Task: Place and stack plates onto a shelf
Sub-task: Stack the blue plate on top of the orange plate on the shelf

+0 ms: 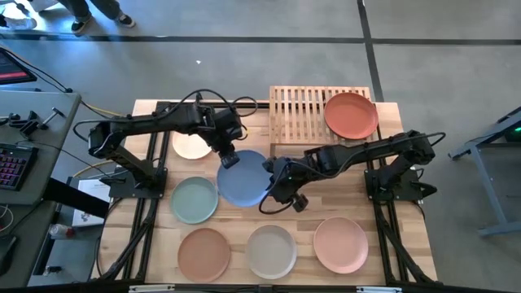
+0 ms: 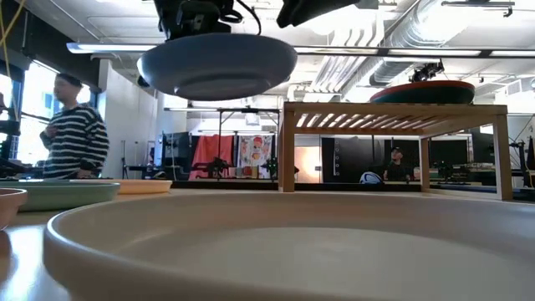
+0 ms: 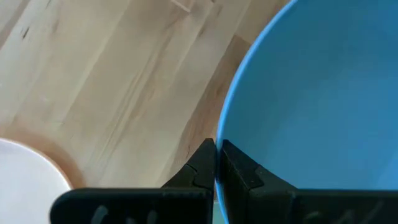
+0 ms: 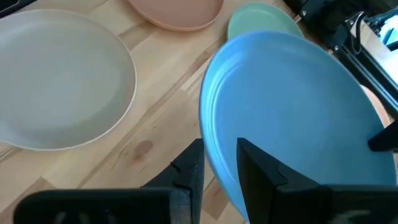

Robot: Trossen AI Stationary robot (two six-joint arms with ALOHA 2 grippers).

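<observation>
A blue plate point(image 1: 242, 181) hangs above the middle of the table, also seen lifted in the low view point(image 2: 217, 65). My left gripper point(image 1: 230, 157) is shut on its far-left rim and my right gripper point(image 1: 271, 175) is part open around its right rim. The slatted light-wood shelf point(image 1: 297, 114) stands at the table's far side with a red-orange plate point(image 1: 351, 115) lying flat on its right half. A cream plate point(image 1: 191, 146) lies partly under my left arm. My left gripper pinches the blue plate's rim point(image 3: 219, 134) between its two fingers point(image 3: 200, 168), one on each face. It comes slanting down from the table's far left. The plate is lifted clear and nearly level. My right gripper has the plate's rim point(image 4: 210, 146) between its fingers point(image 4: 258, 168), one over the inner face and one at the outer side. It reaches slanting down from the table's right. The plate is clear of the table.
On the table lie a pale green plate point(image 1: 194, 200), a terracotta plate point(image 1: 203, 254), a beige plate point(image 1: 271, 251) and a pink plate point(image 1: 341, 244). The shelf's left half point(image 1: 293, 122) is bare slats. A person in a striped top point(image 2: 75, 134) stands beyond the table.
</observation>
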